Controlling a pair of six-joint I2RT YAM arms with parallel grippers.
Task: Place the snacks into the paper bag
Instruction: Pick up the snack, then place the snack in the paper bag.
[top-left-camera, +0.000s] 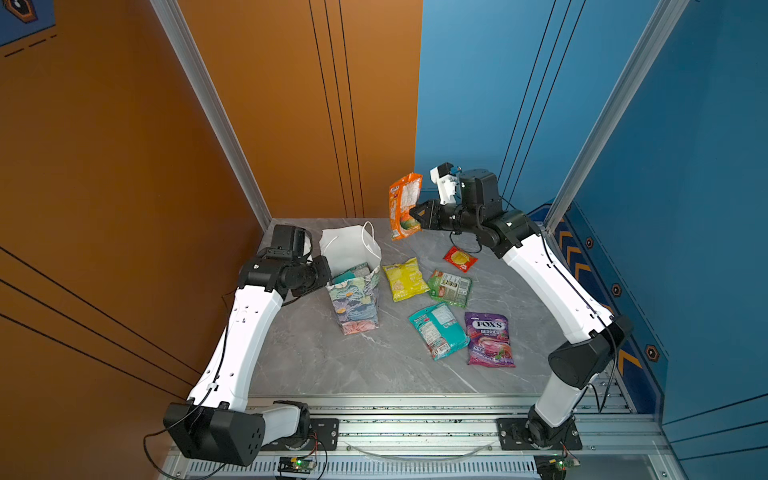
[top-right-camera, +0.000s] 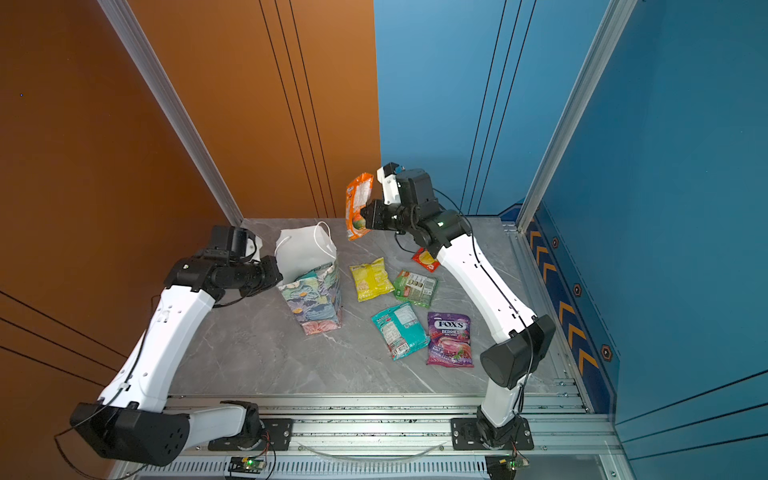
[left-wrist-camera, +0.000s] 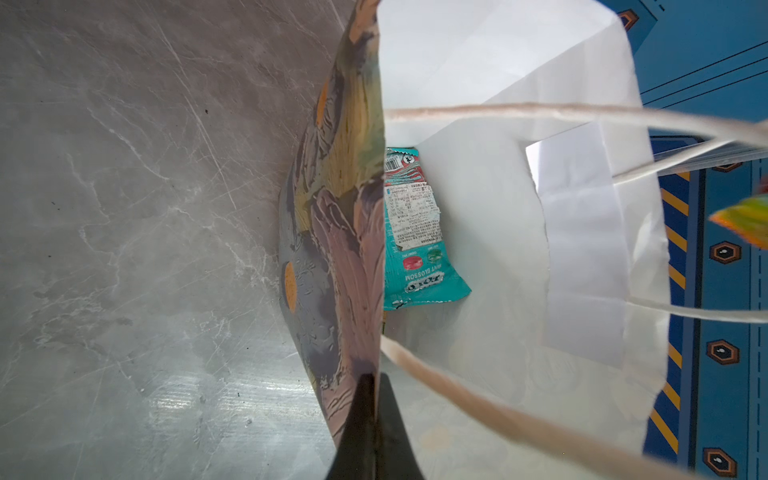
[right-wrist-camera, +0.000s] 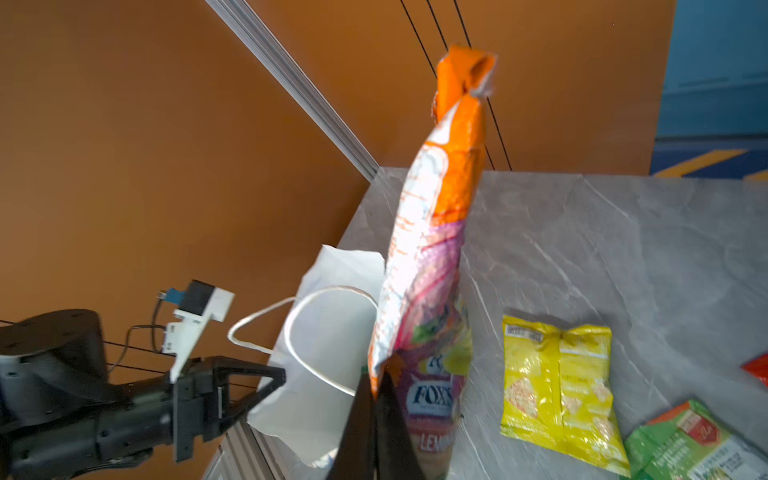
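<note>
Orange packet (top-left-camera: 405, 195) pinched in right claw (top-left-camera: 414, 216)

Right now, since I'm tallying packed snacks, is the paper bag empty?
Not empty. The left wrist view shows a teal packet inside the paper bag, against its printed wall.

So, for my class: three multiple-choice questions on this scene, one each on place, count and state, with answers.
1. Where is the orange packet? A in the paper bag; B on the table; C in the air, in the right gripper.
2. How many packets lie on the table? A three; B five; C seven.
3. The left gripper is: A shut on the paper bag's rim; B open; C shut on a packet.
Answers: C, clamped clear of the table; B, yellow, green, red, teal, purple; A, it pinches the floral wall.
</note>
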